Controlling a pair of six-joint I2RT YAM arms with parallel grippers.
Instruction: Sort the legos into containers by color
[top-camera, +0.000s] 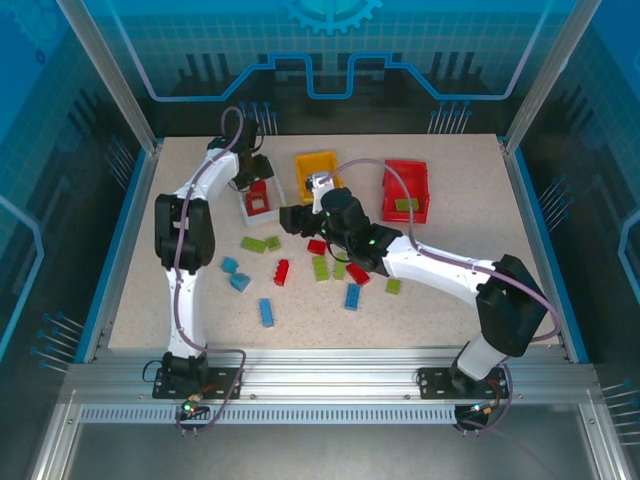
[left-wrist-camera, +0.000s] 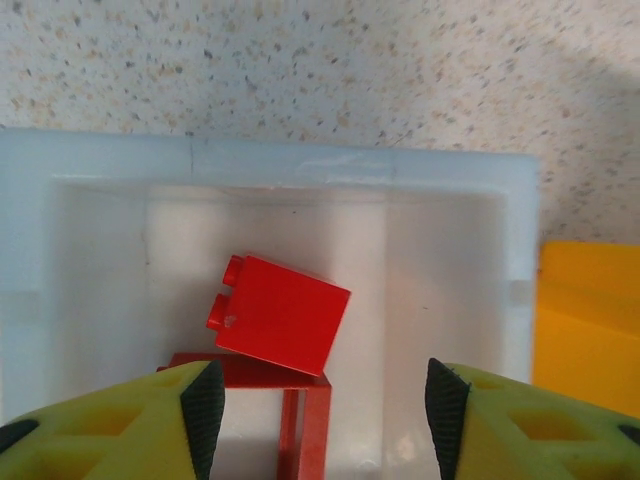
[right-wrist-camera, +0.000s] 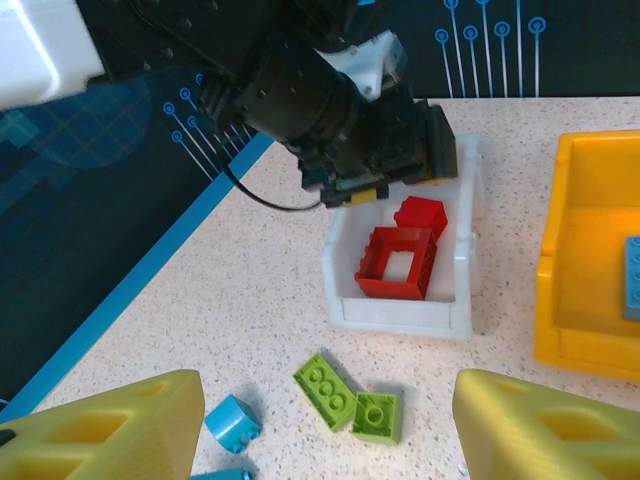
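Note:
My left gripper (left-wrist-camera: 325, 412) is open above the white bin (left-wrist-camera: 90, 160), and nothing sits between its fingers. Just past them, a red brick (left-wrist-camera: 280, 313) lies tilted on the edge of a red hollow frame (left-wrist-camera: 305, 400) inside that bin. My right gripper (right-wrist-camera: 325, 440) is also open, above two lime green bricks (right-wrist-camera: 325, 388) on the table in front of the white bin (right-wrist-camera: 400, 315). From above, loose red (top-camera: 282, 272), blue (top-camera: 266, 311) and green (top-camera: 320, 267) legos lie mid-table. The red bin (top-camera: 406, 175) holds a green brick (top-camera: 404, 206). The yellow bin (right-wrist-camera: 590, 330) holds a blue brick (right-wrist-camera: 632, 275).
A light blue brick (right-wrist-camera: 233, 421) lies near my right gripper's left finger. The three bins stand in a row at the back, the yellow bin (top-camera: 316, 166) between the white bin (top-camera: 246, 207) and the red one. A blue rail borders the table's left edge (top-camera: 118, 240).

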